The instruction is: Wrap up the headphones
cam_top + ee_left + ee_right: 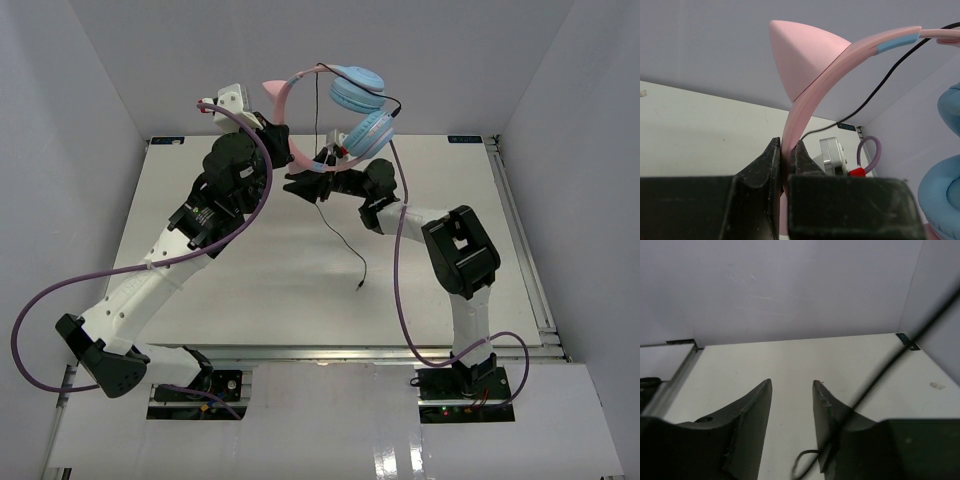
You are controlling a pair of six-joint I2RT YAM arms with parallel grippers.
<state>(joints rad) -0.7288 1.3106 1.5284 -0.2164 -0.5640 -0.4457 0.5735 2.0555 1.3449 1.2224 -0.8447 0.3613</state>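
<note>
Well above the surface (250, 270) the headphones (360, 105) hang, light and rigid, my left fingers (771, 170) clamped on their stiff pink headband (805, 100). Their thin, limp cable (880, 375) droops toward the surface across my right fingers (750, 410), which stand apart; I'd pinch it there.

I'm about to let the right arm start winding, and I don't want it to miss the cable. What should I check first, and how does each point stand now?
1. Grip of the left gripper on the headband: ok, shut on the pink band below a cat ear.
2. The ear cups clear of the table: ok, held aloft.
3. The cable inside the right gripper: cannot tell; its jaws stand apart and the cable crosses one of its fingers.
4. Winding done: not ok, the cable hangs loose.
5. The plug resting or dangling: cannot tell.
</note>
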